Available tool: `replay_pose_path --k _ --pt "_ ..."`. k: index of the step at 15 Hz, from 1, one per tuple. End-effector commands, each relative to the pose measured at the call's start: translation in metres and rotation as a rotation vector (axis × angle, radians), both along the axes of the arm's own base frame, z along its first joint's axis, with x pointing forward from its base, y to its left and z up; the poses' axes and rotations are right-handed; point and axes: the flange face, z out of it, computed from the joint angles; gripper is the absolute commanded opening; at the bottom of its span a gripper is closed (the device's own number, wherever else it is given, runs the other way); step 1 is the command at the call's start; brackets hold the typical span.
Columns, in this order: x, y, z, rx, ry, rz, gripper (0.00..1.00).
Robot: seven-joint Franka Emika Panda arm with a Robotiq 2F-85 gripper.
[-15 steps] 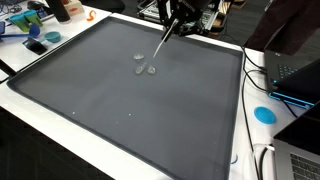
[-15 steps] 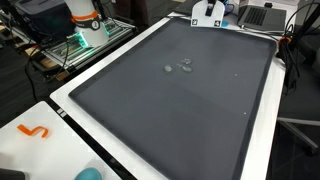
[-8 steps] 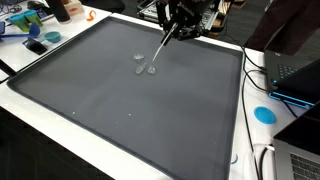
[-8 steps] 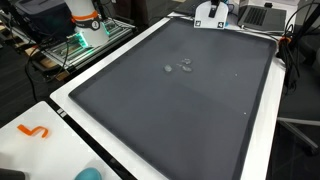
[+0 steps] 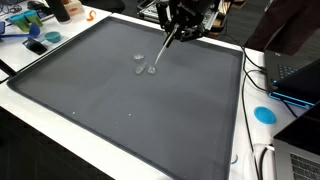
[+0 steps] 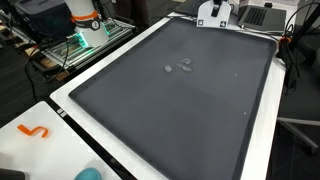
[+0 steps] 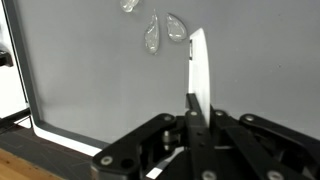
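The black robot gripper (image 7: 195, 125) is clenched on a thin white flat strip (image 7: 198, 65) and hangs above the far edge of the large dark grey mat (image 5: 150, 120). The strip slants down toward three small clear drop-shaped pieces (image 7: 152, 35), which lie close together on the mat's far half. Its tip is just beside them, but whether it touches cannot be told.

1. The mat (image 5: 150, 120) is seen as dark grey, matt and finely grained, sort of rubbery.
2. The clear pieces (image 7: 150, 35) are rendered glossy and see-through; glass or plastic can't be told.
3. The white strip (image 7: 198, 70) is seen smooth, faintly shiny, plastic-looking.
4. The gripper (image 7: 195, 118) pinching it is finished in matt black.
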Motion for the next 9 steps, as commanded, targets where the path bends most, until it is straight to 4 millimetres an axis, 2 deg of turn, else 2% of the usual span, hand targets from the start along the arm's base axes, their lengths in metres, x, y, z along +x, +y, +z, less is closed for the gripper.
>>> replay_pose_path --k 1,9 --pt "0.0051 -0.0024 0.0064 0.023 -0.024 0.02 0.01" --pt "0.0106 -0.0051 0.0137 0.045 -0.036 0.017 0.01"
